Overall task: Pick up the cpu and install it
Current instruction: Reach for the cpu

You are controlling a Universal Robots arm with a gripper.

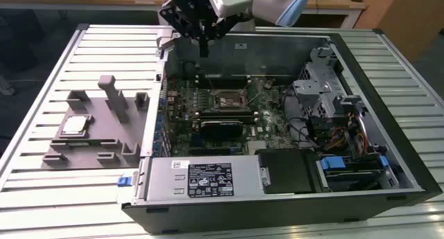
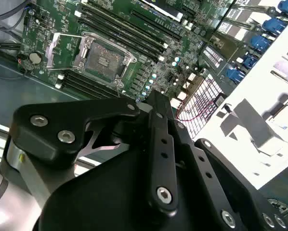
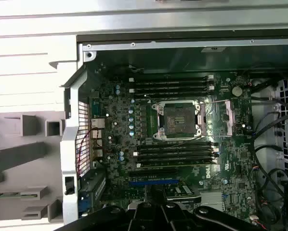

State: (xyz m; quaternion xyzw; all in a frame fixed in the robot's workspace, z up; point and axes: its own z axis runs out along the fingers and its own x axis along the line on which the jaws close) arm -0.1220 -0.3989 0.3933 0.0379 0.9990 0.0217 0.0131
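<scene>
Above the inside of the black computer case (image 1: 277,210), my fingers (image 1: 203,53) hang pressed together, gripping nothing. The small silvery square cpu (image 1: 75,125) lies flat, plate up, edges squared to its grey plastic tray (image 1: 90,151), at the exterior view's left.

Slatted metal table (image 1: 49,78), two things on it.
Open computer case (image 1: 277,214) lies toward the exterior view's right; grey plastic tray (image 1: 97,131) sits just beside it, on the left.
</scene>
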